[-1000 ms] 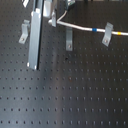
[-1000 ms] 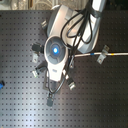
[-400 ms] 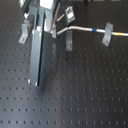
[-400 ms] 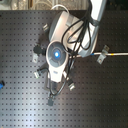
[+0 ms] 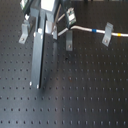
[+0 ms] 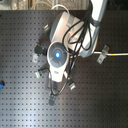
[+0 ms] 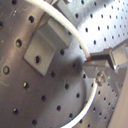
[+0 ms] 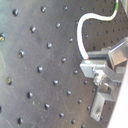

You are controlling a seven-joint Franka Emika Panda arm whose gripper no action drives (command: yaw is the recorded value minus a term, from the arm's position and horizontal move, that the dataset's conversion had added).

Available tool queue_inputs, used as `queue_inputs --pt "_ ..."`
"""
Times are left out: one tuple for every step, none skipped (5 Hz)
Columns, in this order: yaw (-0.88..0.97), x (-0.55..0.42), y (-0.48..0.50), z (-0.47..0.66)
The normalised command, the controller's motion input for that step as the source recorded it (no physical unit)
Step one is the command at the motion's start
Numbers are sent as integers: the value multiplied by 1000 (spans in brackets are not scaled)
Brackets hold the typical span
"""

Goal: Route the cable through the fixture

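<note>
- White, thin and flexible, the cable (image 5: 87, 30) runs across the black perforated board (image 5: 85, 95) in the first exterior view, through a bracket (image 5: 106, 34), carrying a short blue band (image 5: 96, 31) and a yellowish stretch.
- Gripper (image 7: 100, 59): long grey bars appear pinched on the cable partway along in both wrist views, though blur leaves this uncertain.
- Nearest fixture clip (image 7: 47, 42): the cord arcs beside it.
- Risk: the slack cord may ride over the clip or slip from a tip-only hold.
</note>
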Motion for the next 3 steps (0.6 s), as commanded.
queue_inputs --pt "0 -8 -33 1" --pt "-323 -100 -396 -95" --pt "0 -4 -19 1"
